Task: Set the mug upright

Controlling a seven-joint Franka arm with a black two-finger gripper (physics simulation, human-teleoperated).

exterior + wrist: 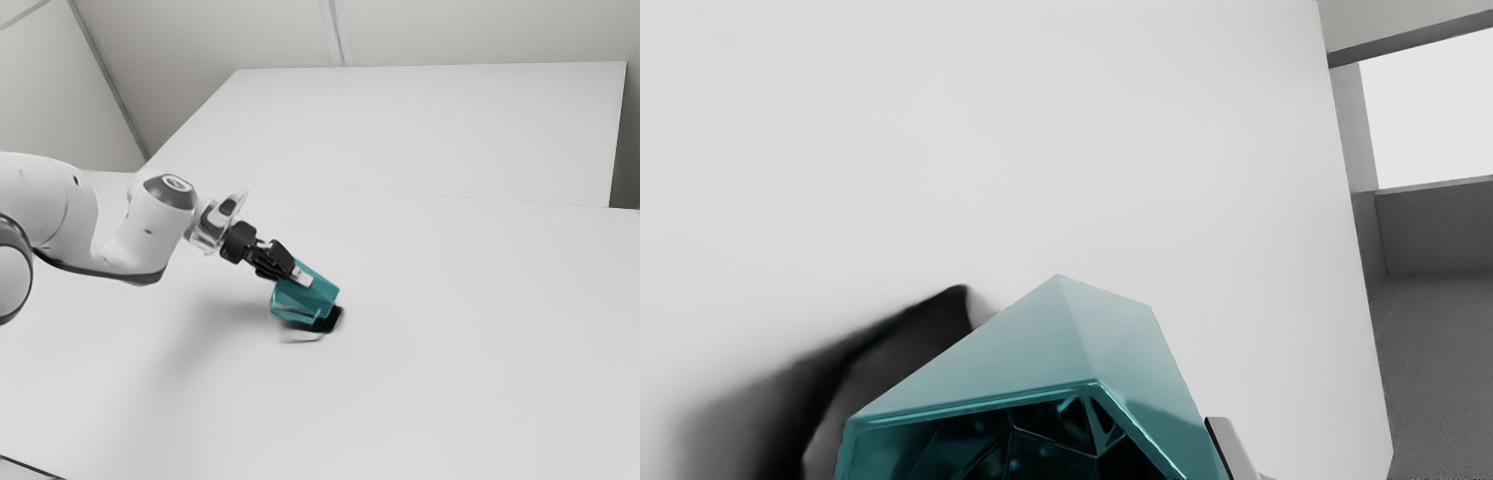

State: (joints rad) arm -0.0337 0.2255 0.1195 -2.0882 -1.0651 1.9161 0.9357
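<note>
A blue-green mug point(312, 292) leans to one side at the desk point(450, 330).
The mug is not standing straight, and in the wrist view its open top faces the camera, dark and shiny inside. The jaws are right at the mug (I cannot tell if they are apart or squeezing it). The white arm point(148, 232) reaches in from the exterior view's left of the mug, and a dark shadow point(327, 321) lies just under it.
</note>
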